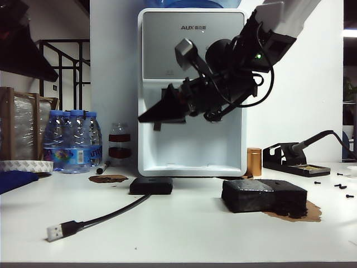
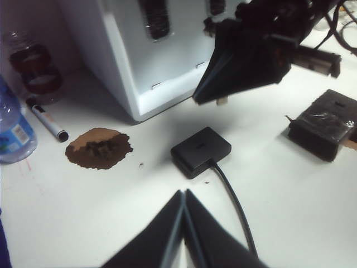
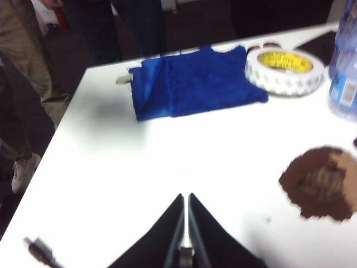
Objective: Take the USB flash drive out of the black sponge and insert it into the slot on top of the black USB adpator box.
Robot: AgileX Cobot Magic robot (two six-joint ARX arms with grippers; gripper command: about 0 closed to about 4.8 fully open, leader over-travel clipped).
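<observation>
My right gripper (image 1: pixel 143 118) reaches across from the upper right and hangs in front of the water dispenser, above the black USB adaptor box (image 1: pixel 150 185). It is shut on the USB flash drive (image 1: pixel 157 127), a small silver stub that pokes out below the fingers; the drive (image 2: pixel 221 101) also shows in the left wrist view and as a metal sliver (image 3: pixel 186 254) between the jaws. The box (image 2: pixel 201 151) lies flat with its cable running toward me. The black sponge (image 1: pixel 264 195) sits to the right. My left gripper (image 2: pixel 184 192) is shut and empty, short of the box.
A white water dispenser (image 1: pixel 192 89) stands behind the box. The cable's silver plug (image 1: pixel 54 231) lies front left. Brown stains (image 2: pixel 99 148), a marker (image 2: pixel 47 121), water bottles (image 1: pixel 72 139), a soldering stand (image 1: pixel 295 162), a blue cloth (image 3: pixel 189 81) and a tape roll (image 3: pixel 284 70) are around.
</observation>
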